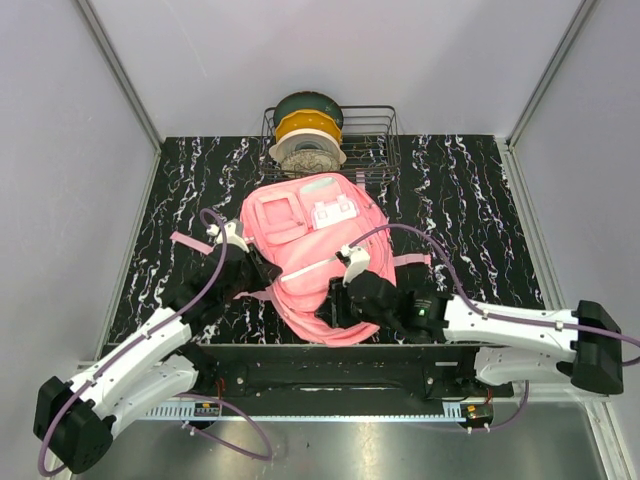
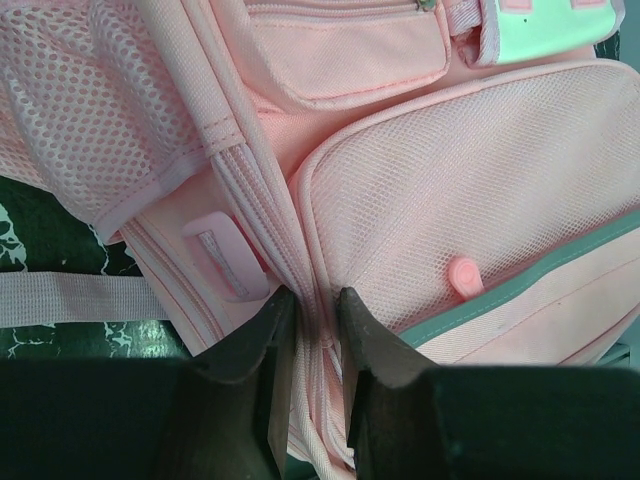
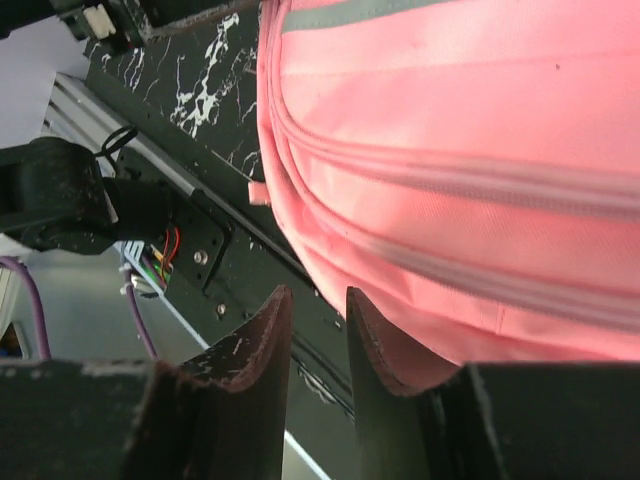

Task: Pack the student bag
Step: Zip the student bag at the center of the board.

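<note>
1. Student bag (image 1: 310, 235): pink, lying flat at the middle of the black marbled table (image 1: 470, 190), front face up. Its far end is near a wire basket (image 1: 385, 125) and its near end is at the table's front edge.
2. Left wrist view: the bag (image 2: 300, 130) fills the frame. A mesh panel (image 2: 450, 170) carries a round pink stud (image 2: 465, 275). A corner of a pale-green patch (image 2: 555, 25) shows at the top. A second mesh pocket (image 2: 90, 110) is at the upper left.
3. Right wrist view: the bag's rounded end (image 3: 480, 120) with two zip lines across it. It reaches the table's front edge beside the metal frame.
4. Left tool (image 1: 258, 272) is at the bag's left flank. Up close, the tool (image 2: 312, 308) has its fingers drawn close together with a raised seam of the bag running into the gap, so it is pinched on the fabric.
5. Right tool (image 1: 330, 305) is at the bag's near end. Up close, the tool (image 3: 314, 305) has its fingers a narrow slot apart with only dark frame showing between them. The bag lies just past one finger, and contact cannot be judged.
6. A loose pink strap (image 1: 190, 242) lies flat on the table left of the bag; it is also seen from the left wrist (image 2: 70, 298).
7. The basket at the back holds stacked dishes (image 1: 308, 135): one dark, one yellow, one white.
</note>
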